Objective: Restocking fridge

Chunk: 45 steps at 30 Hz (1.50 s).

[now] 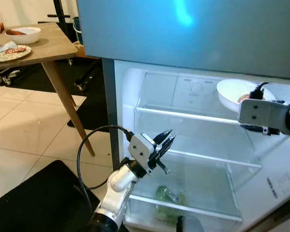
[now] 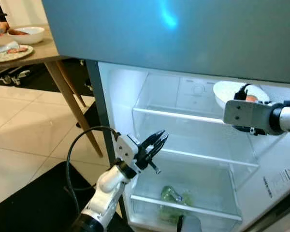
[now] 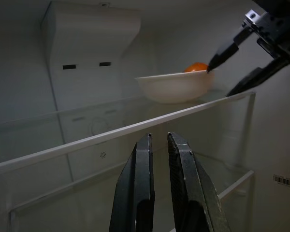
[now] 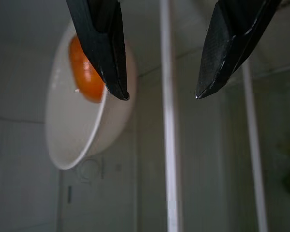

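With the bowl resting on the top shelf, just beyond our right claw, its jaws spread wide and empty, placement appears complete. Next we withdraw it clear; our left claw, nearly closed, holds nothing.

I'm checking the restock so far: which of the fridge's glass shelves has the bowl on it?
The top glass shelf: the white bowl with an orange item inside sits at its right end, by the open right gripper. The lower shelf is bare.

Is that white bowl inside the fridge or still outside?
Inside. The white bowl sits on the top glass shelf, with the open right gripper beside it.
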Available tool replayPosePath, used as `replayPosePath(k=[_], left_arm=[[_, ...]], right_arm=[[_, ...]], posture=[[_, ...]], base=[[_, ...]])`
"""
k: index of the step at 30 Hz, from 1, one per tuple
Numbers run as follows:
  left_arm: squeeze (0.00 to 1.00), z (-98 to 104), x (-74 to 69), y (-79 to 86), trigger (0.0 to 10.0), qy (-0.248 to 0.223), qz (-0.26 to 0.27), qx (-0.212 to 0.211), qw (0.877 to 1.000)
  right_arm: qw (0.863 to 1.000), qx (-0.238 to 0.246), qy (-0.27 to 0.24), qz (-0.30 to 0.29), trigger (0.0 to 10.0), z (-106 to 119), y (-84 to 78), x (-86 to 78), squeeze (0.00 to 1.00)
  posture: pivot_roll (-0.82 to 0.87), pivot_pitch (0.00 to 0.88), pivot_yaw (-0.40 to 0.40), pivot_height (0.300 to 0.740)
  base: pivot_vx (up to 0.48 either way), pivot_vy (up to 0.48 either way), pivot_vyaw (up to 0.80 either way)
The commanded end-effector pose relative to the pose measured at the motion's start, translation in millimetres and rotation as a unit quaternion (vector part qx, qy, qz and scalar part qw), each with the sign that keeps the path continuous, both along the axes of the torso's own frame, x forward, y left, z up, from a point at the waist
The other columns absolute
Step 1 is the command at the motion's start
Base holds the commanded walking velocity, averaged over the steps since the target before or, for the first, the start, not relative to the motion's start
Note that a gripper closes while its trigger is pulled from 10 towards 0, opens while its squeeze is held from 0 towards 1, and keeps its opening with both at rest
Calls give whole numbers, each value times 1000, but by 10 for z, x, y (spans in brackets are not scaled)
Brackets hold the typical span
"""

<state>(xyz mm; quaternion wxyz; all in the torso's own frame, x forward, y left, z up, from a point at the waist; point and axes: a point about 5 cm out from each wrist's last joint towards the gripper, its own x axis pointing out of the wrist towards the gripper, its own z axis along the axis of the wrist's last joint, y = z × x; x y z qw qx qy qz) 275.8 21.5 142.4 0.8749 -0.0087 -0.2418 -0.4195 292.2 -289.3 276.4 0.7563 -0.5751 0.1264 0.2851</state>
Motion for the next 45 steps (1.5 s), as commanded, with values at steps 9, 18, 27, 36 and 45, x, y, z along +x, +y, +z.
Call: replayPosePath(k=[9, 18, 27, 36, 45], left_arm=[[0, -12, -27, -28, 10000, 12, -3, -11, 1000], [0, 11, -17, -23, 10000, 10, -1, -15, 1000], [0, 29, -2, -13, 10000, 10, 2, -19, 1000], [0, 23, -4, -7, 10000, 12, 2, -18, 1000], [0, 20, -4, -5, 10000, 12, 0, -16, 1000]], right_arm=[[997, 23, 77, 20, 10000, -207, 15, -218, 0], [989, 9, 146, -8, 10000, -505, -29, -348, 0], [970, -9, 238, -55, 10000, -1109, -74, -503, 0], [966, 5, 250, -63, 10000, -1456, 15, -522, 0], [974, 114, 194, 6, 10000, -1253, 340, -443, 0]], posture=[[-179, 4, 12, 463], [-179, 4, 12, 463], [-177, 6, 16, 463], [-177, 7, 16, 463], [-181, 7, 20, 463]], base=[[0, 0, 0], [0, 0, 0], [0, 0, 0], [0, 0, 0], [0, 0, 0]])
